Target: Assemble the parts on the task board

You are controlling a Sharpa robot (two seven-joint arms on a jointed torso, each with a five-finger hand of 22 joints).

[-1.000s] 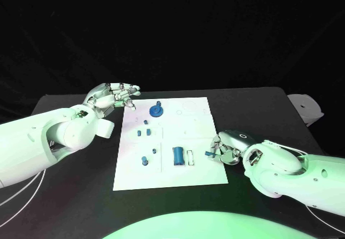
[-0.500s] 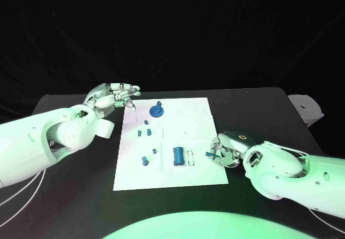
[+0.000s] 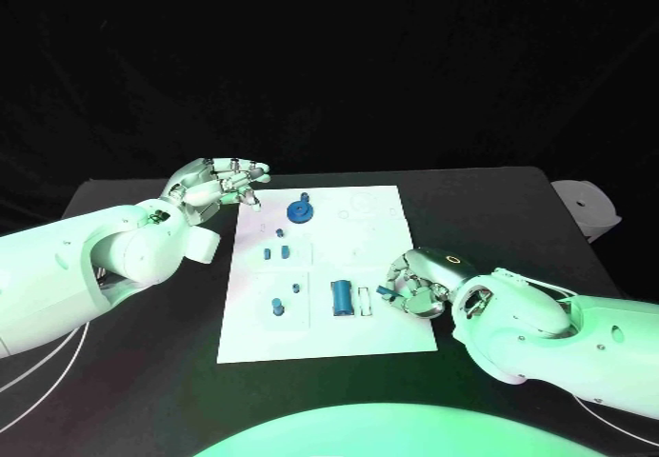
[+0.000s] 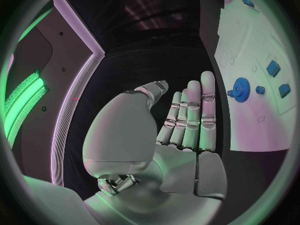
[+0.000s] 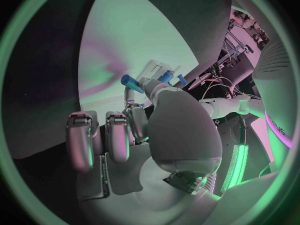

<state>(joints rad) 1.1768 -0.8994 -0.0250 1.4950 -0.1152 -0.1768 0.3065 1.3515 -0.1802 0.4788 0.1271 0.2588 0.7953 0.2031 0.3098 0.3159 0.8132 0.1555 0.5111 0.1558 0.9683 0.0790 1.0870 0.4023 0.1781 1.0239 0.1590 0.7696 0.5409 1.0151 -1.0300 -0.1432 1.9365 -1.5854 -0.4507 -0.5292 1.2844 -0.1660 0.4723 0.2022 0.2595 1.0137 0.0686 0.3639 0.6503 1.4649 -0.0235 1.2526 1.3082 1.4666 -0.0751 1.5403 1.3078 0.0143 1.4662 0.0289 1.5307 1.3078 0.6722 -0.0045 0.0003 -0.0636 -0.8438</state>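
The white task board (image 3: 323, 328) lies mid-table. On it stand a blue gear (image 3: 301, 209), a blue cylinder (image 3: 339, 296) and several small blue pieces (image 3: 275, 253). My right hand (image 3: 420, 282) hovers over the board's right edge and pinches a small blue part (image 3: 389, 293) just right of the cylinder; the right wrist view shows this part (image 5: 131, 81) at the fingertips above the board (image 5: 125, 40). My left hand (image 3: 220, 181) floats off the board's far left corner with its fingers apart and nothing in it. In the left wrist view, that hand (image 4: 184, 130) is near the gear (image 4: 240, 90).
A white rounded object (image 3: 584, 205) sits at the table's far right edge. A narrow white slot piece (image 3: 364, 301) lies beside the cylinder. Black tabletop surrounds the board on all sides.
My right hand has slid left with the small blue part, from the board's right edge in toward the cylinder. The left hand has stayed put.
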